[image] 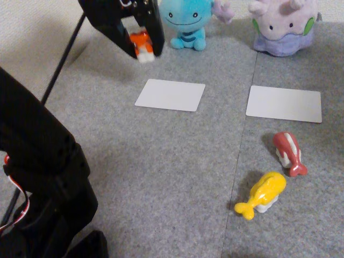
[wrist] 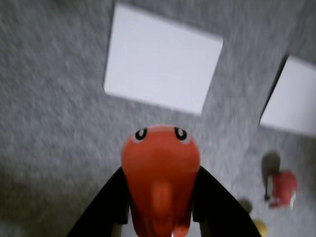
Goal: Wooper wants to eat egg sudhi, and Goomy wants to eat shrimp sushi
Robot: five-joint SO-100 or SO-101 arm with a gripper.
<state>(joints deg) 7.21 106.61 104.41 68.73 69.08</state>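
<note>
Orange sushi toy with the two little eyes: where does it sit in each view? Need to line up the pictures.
Fixed view: orange sushi toy at top, left of centre, clamped in the black pincer, left of the blue plush.
Wrist view: bottom centre, large, between the pincer's fingers.
Shared landmark: white rectangular card nearest the toy.

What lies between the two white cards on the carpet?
Only bare grey carpet lies between the left white card and the right white card in the fixed view.

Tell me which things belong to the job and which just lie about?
Job: Wooper, Goomy, left card, right card, yellow sushi, orange sushi gripped by the hand.
Lying about: perhaps the red sushi, though it or the orange one could be the shrimp.
</note>
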